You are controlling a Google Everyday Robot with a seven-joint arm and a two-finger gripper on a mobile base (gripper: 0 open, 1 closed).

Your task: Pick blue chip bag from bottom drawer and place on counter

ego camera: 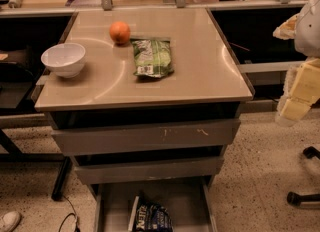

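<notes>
The blue chip bag (152, 218) lies on the floor of the open bottom drawer (182, 196), at the lower edge of the view, with white lettering showing and its lower part cut off. The beige counter (205, 73) tops the grey cabinet. My gripper (295, 101), pale yellow, hangs at the right edge of the view, beside the counter's right side well above counter height, far above and to the right of the bag. It holds nothing that I can see.
On the counter stand a white bowl (64, 58), an orange (120, 32) and a green-and-white snack bag (152, 57). Two grey drawers (145, 136) sit above the open one. Black chair legs (305, 196) stand on the floor at right.
</notes>
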